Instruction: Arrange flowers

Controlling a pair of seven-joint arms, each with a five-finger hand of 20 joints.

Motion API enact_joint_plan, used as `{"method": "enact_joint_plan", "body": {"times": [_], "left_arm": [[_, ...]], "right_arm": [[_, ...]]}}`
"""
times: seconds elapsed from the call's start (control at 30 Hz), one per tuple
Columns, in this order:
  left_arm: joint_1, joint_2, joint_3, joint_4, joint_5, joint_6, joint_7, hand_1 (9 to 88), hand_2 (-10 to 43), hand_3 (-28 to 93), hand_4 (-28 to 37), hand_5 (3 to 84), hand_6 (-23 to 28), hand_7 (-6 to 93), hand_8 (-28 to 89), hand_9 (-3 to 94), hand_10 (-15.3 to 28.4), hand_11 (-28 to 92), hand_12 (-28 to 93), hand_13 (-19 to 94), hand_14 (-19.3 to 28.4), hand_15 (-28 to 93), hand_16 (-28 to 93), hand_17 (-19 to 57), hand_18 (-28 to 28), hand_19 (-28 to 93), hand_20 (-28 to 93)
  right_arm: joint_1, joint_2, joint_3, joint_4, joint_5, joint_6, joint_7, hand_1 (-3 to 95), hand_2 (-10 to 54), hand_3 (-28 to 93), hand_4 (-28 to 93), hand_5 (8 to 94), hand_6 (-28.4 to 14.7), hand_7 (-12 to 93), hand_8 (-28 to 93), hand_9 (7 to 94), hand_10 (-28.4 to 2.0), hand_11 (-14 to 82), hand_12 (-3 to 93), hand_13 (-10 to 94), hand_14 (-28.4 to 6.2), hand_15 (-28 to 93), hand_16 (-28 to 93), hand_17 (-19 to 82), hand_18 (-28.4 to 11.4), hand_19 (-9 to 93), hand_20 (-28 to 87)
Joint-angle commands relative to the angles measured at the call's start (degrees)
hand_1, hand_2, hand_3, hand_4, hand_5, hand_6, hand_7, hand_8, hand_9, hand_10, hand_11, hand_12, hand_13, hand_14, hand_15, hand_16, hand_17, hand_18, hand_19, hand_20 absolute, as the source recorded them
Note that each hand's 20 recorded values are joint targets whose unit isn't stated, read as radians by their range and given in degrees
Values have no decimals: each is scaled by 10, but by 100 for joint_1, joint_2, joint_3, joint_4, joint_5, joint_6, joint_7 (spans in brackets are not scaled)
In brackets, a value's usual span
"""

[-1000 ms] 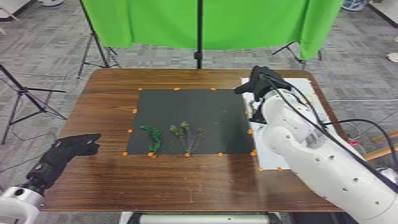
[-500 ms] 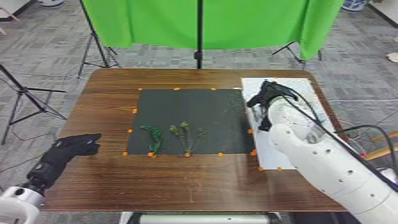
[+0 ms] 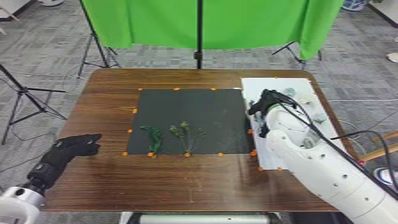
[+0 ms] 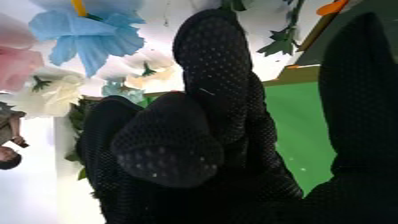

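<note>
- We see the right hand (image 3: pixel 265 103) over a white sheet (image 3: pixel 258 84), thumb and fingers apart.
- Near its fingers: a blue flower (image 4: pixel 89 31), a pink flower (image 4: pixel 16 65).
- Left of the hand: green sprigs (image 3: pixel 186 134) on a dark mat (image 3: pixel 178 109).

Green sprigs (image 3: pixel 155 140) on dark mat (image 3: pixel 191 107), left hand (image 3: pixel 78 145) nearby.

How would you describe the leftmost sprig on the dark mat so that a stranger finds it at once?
In the head view, a dark mat lies on the brown table. Near the mat's lower left corner lies the leftmost sprig. It is a narrow, wavy, deep green strand, while the branching sprig to its right fans out from thin stems.
</note>
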Motion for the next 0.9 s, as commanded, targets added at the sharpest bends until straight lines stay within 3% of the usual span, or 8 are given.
{"method": "enact_joint_plan", "body": {"times": [0.03, 0.27, 0.37, 0.47, 0.67, 0.9], "left_arm": [[64, -86, -20, 5, 22, -87, -101, 288, 40, 623, -200, 467, 57, 93, -49, 463, 146, 198, 135, 385, 196, 214, 3, 61, 121, 76, 166], [57, -97, -23, -3, 46, -110, -96, 289, 40, 621, -200, 467, 58, 92, -49, 463, 146, 198, 135, 385, 196, 215, 3, 61, 121, 75, 166], [56, -96, -31, 0, 47, -109, -113, 289, 40, 621, -199, 467, 58, 92, -48, 463, 146, 199, 136, 385, 196, 214, 3, 60, 121, 75, 166], [40, -97, -21, 8, 39, -125, -123, 290, 40, 621, -200, 467, 58, 92, -49, 463, 146, 199, 136, 385, 197, 215, 4, 60, 121, 75, 166], [67, -109, -50, -5, 43, -138, -127, 291, 42, 620, -199, 466, 58, 92, -49, 462, 147, 198, 135, 383, 197, 216, 4, 60, 121, 75, 166], [83, -93, -65, -19, 35, -121, -154, 290, 42, 620, -196, 467, 58, 92, -49, 462, 146, 197, 135, 382, 198, 217, 5, 60, 121, 75, 166]], "right_arm": [[-303, -73, -578, 74, -657, -40, -218, 349, -95, 568, -144, 799, -65, 160, -66, 917, -136, 385, 269, 937, -12, 628, 255, 711, -102, 932, 505], [-328, -207, -828, 140, -680, 100, -255, 417, -95, 595, -133, 816, -58, 196, -61, 919, -133, 384, 267, 937, -12, 625, 255, 713, -98, 932, 490], [-350, -234, -861, 201, -598, 341, -267, 513, -95, 497, -66, 826, -59, 196, 138, 924, -129, 387, 264, 937, -9, 633, 242, 718, -94, 932, 475], [-407, -232, -774, 186, -289, 552, -228, 593, -95, 477, -21, 842, -55, 216, 203, 932, -120, 399, 265, 937, -3, 649, 237, 731, -92, 932, 470], [-478, -144, -563, 79, -193, 988, -369, 589, -95, 544, -13, 841, -52, 249, 225, 936, -114, 416, 268, 937, 3, 669, 229, 737, -95, 932, 485], [-620, -22, -33, -679, -295, 1754, -526, 579, -95, 558, 6, 840, -53, 274, 229, 936, -113, 436, 269, 937, 8, 690, 223, 749, -98, 932, 505]]}}
